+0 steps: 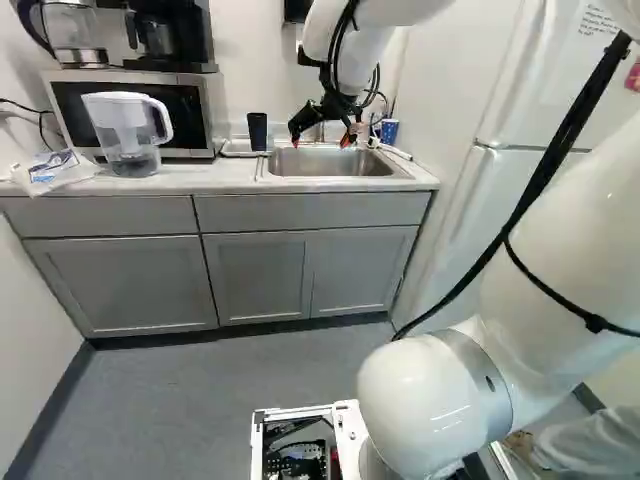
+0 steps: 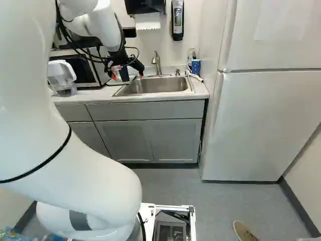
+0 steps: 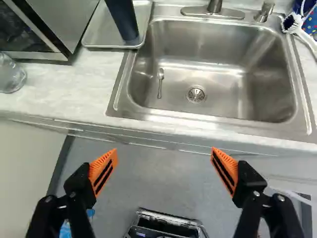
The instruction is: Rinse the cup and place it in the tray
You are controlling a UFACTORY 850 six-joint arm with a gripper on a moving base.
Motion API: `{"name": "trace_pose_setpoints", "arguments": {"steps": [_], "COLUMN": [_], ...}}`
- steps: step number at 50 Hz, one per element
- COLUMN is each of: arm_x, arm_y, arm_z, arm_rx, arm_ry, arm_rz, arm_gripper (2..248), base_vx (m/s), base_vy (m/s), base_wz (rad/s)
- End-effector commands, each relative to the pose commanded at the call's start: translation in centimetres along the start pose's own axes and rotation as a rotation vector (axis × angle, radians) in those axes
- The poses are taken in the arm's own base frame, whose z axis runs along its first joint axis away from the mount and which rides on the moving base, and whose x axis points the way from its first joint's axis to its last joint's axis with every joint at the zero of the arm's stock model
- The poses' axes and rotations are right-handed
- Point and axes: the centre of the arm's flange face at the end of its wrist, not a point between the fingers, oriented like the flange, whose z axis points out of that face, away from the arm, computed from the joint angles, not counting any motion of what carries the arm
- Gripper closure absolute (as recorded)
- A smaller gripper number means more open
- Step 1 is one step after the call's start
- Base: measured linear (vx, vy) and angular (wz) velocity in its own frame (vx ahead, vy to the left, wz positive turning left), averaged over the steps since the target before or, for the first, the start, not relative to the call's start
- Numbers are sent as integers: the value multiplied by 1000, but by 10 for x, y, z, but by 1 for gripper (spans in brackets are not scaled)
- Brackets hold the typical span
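Observation:
The gripper [image 1: 320, 137] hangs in front of the sink in the left base view. In the wrist view the gripper [image 3: 164, 152] stands wide open, its orange pads far apart and nothing between them. A dark cup [image 1: 257, 130] stands upright left of the sink. The wrist view shows that cup [image 3: 121, 19] on the metal tray [image 3: 95, 37], ahead of the gripper and to one side, apart from the fingers. The sink [image 3: 213, 74] holds a small spoon [image 3: 160, 83] near its drain; the faucet [image 2: 156, 63] rises behind the basin.
A microwave [image 1: 180, 112] and a clear pitcher [image 1: 127, 135] stand on the counter [image 1: 215, 180] left of the tray. Right of the sink are a blue patterned cup [image 2: 196, 66] and a white brush [image 3: 297, 27]. A fridge [image 2: 261, 120] borders the counter's right end.

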Motion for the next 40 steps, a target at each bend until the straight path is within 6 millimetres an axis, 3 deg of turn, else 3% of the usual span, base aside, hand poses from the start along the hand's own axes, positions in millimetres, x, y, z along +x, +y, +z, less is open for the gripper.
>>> {"name": "trace_pose_setpoints", "arguments": {"steps": [40], "arm_x": [0], "arm_y": [0], "arm_z": [0], "arm_rx": [0], "arm_ry": [0], "arm_rz": [0], "arm_gripper": [3], "base_vx": [-157], "base_vy": [-40], "base_wz": [18]}}
